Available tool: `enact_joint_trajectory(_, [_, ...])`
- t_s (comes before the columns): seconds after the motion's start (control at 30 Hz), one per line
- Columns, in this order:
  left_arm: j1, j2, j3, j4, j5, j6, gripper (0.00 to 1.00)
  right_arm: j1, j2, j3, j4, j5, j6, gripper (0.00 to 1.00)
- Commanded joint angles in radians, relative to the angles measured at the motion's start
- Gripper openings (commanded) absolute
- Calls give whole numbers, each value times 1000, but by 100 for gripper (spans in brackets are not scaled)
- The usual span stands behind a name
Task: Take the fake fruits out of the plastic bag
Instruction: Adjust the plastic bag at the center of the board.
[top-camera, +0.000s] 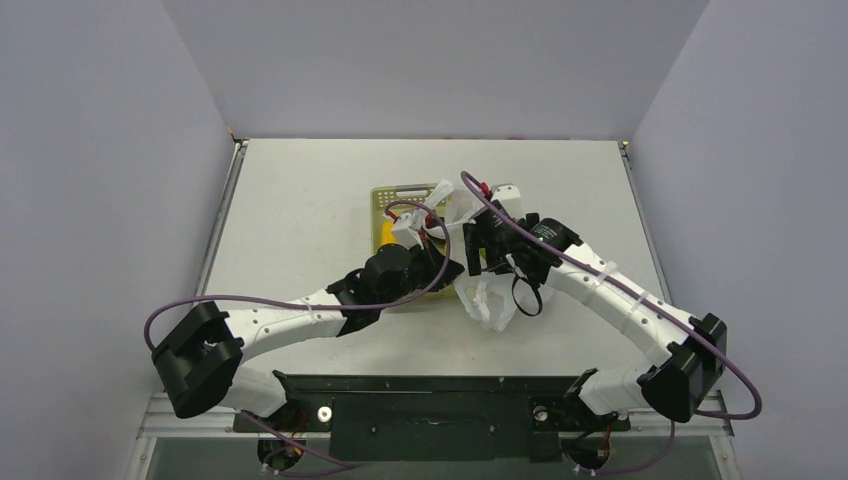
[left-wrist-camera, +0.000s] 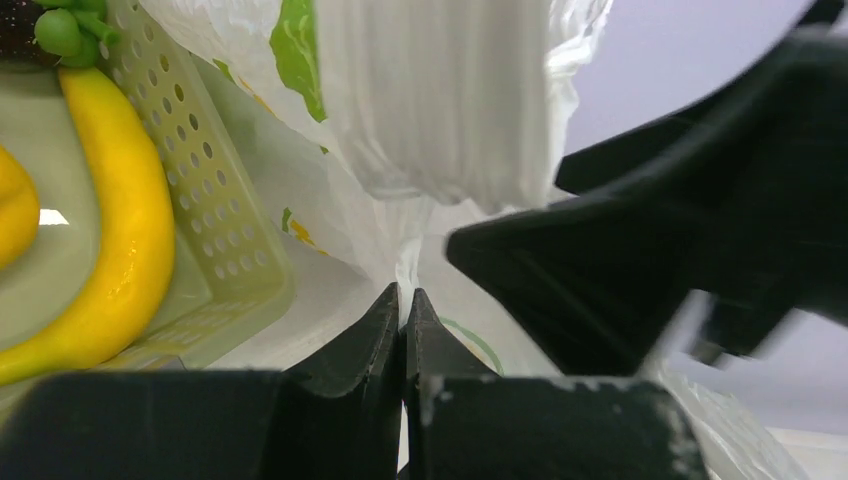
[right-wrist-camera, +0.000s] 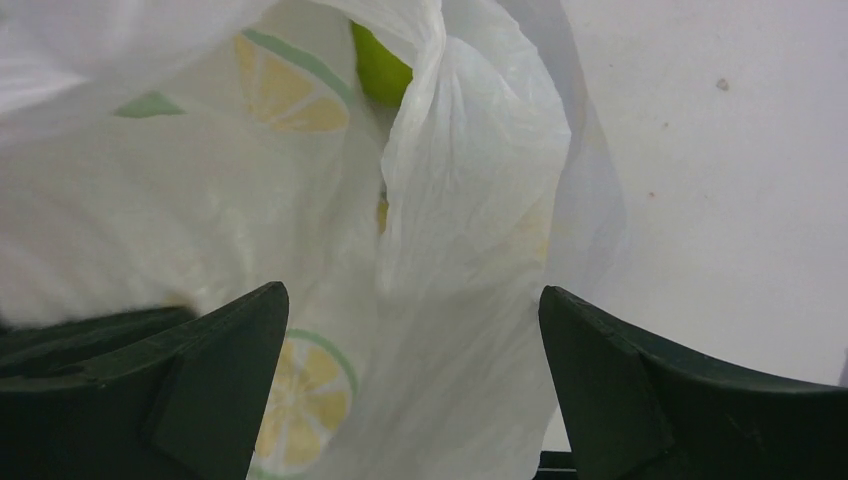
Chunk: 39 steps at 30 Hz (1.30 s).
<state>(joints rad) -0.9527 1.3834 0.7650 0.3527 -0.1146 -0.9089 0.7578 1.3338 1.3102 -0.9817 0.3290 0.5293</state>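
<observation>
Where left claw (left-wrist-camera: 403, 295) pinches: thin white crinkly plastic bag (left-wrist-camera: 440, 110)
Right claw (right-wrist-camera: 412, 292): spread wide
Round green glossy fruit (right-wrist-camera: 378, 68): twelve o'clock, in bag

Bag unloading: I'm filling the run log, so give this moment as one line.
left gripper: shut on bag | right gripper: open at bag | green fruit: in bag | banana: in basket

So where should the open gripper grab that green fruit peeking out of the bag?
Probably by its round sides, going in through the bag's opening. Only a small bit of the green fruit shows above a fold of the plastic bag, so the open right gripper should go straight ahead, past that fold, rather than squeeze through the film.
</observation>
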Motion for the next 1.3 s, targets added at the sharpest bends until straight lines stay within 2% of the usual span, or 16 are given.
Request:
enact_joint_trajectory(0.0, [0, -12, 5, 67, 24, 3, 0, -37, 29, -107, 91, 174, -11, 89])
enact_joint_trajectory(0.1, [2, -11, 12, 55, 28, 11, 0, -61, 6, -201, 145, 251, 20, 77])
enact_joint_trajectory(0.17, [3, 1, 30, 50, 36, 16, 0, -84, -47, -253, 160, 333, 55, 63])
enact_joint_trajectory(0.23, [4, 25, 58, 47, 54, 23, 0, -118, -126, -292, 184, 368, 63, 40])
enact_joint_trajectory(0.27, [6, 38, 70, 44, 63, 25, 0, -158, -183, -312, 205, 362, 52, 21])
enact_joint_trajectory(0.33, [11, 88, 121, 45, 101, 25, 0, -227, -263, -327, 230, 346, 24, 1])
enact_joint_trajectory(0.37, [12, 132, 164, 47, 137, 24, 0, -251, -285, -328, 234, 348, 16, 0])
enact_joint_trajectory(0.57, [17, 309, 415, 30, 211, 43, 0, -432, -376, -218, 282, 304, -152, 0])
enact_joint_trajectory(0.7, [25, 359, 526, -13, 227, 61, 0, -447, -347, -150, 237, 278, -150, 0])
enact_joint_trajectory(0.8, [32, 351, 498, -17, 237, 67, 0, -446, -386, -202, 236, 147, -111, 0])
enact_joint_trajectory(0.93, [47, 315, 346, 6, 288, 59, 1, -444, -488, -428, 249, -21, -29, 0])
enact_joint_trajectory(1.03, [49, 258, 234, 14, 324, 54, 21, -423, -578, -520, 239, -102, 54, 0])
enact_joint_trajectory(1.1, [43, 210, 163, 16, 347, 61, 31, -394, -618, -505, 205, -109, 101, 5])
enact_joint_trajectory(1.17, [37, 165, 127, -12, 375, 74, 37, -394, -642, -471, 152, -87, 138, 19])
enact_joint_trajectory(1.2, [35, 149, 131, -33, 381, 80, 38, -398, -646, -453, 129, -90, 146, 36])
enact_joint_trajectory(1.27, [24, 92, 149, -113, 382, 115, 42, -400, -644, -434, 101, -111, 137, 59])
